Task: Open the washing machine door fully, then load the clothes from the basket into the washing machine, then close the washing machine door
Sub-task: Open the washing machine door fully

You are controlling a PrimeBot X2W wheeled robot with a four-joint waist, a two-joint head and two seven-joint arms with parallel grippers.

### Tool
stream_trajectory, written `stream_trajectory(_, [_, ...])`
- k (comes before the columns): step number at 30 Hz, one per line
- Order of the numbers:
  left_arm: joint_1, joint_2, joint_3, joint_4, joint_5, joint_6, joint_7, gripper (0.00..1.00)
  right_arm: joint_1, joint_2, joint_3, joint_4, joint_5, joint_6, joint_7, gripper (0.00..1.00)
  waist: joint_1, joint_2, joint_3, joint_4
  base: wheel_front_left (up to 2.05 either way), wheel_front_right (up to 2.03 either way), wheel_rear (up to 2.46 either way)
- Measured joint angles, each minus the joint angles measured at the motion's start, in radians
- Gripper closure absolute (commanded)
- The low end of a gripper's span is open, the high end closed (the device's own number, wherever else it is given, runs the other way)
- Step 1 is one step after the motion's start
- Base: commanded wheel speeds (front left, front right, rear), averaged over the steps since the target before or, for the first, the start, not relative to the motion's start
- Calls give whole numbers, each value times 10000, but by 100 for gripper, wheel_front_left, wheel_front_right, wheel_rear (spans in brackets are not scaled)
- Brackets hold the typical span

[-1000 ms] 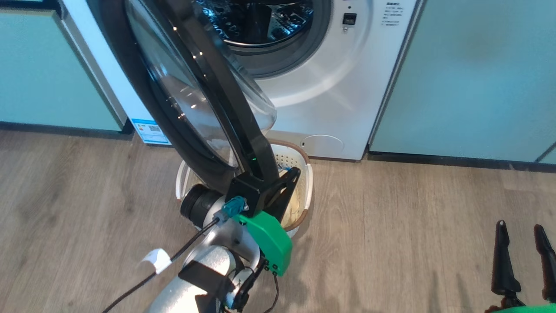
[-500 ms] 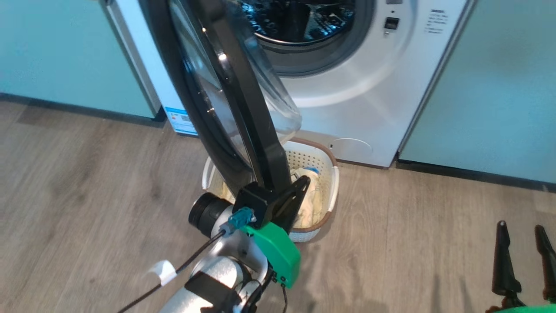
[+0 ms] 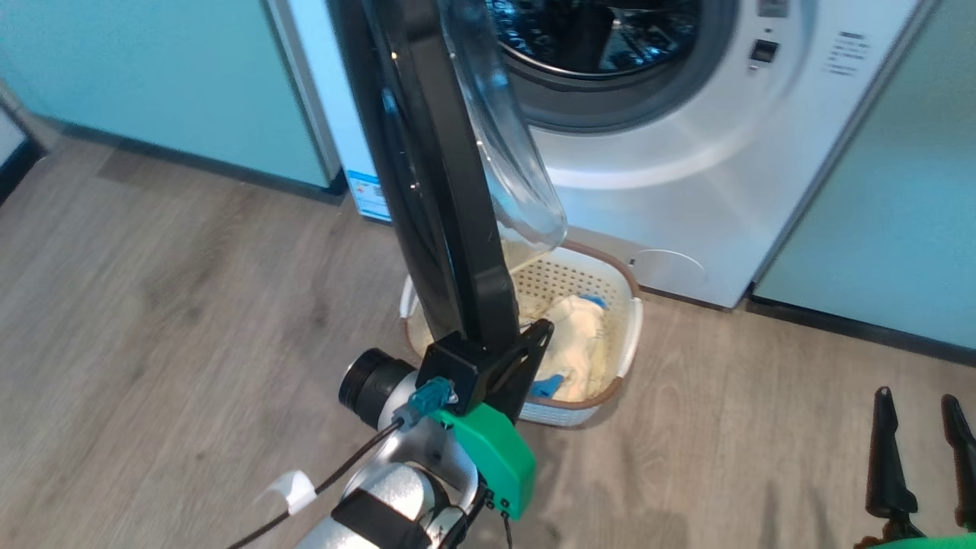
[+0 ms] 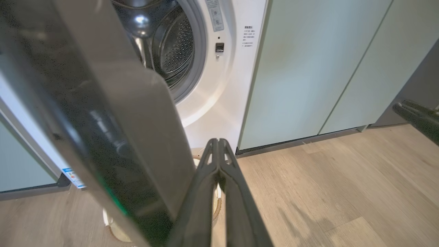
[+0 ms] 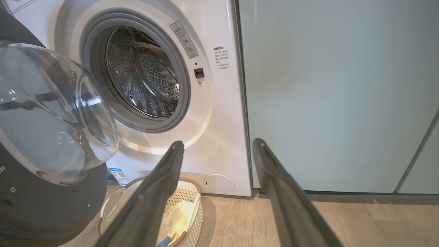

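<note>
The left tool [image 4: 216, 145], fingers pressed together, sits just beside the edge of the door [image 3: 442, 191], likely to push it wider, since the door overhangs the basket [image 3: 564, 278] of clothes [image 3: 579, 332] before the washer [image 3: 686, 175]. The right tool [image 3: 915, 396] hangs spread, empty, well apart.

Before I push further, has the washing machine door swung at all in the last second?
Yes, it seems. The view shifted too, but against the basket the washing machine door has swung left, wider open, uncovering more clothes.
</note>
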Motion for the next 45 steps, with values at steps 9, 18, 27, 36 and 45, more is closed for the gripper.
stream_trajectory(9, [87,27,-84,-125,2,176,-12,100,-1,0,-13,-2,-35,0,0,0,0,0,54,855,0,0,0])
stream_trajectory(18, [334,38,-219,-242,4,454,-132,100,-5,0,-44,-6,-178,0,0,0,0,0,132,1828,0,0,0])
stream_trajectory(27, [558,203,59,-217,8,780,-433,100,-8,0,-35,-12,-278,0,0,0,0,0,133,2557,0,0,0])
stream_trajectory(36, [912,639,537,-232,12,1126,-541,100,-5,0,-4,-6,-366,0,0,0,0,0,-4,2743,0,0,0])
stream_trajectory(45, [1193,1097,1478,-79,-107,1611,-857,100,8,0,19,0,-366,0,0,0,0,0,-142,2537,0,0,0])
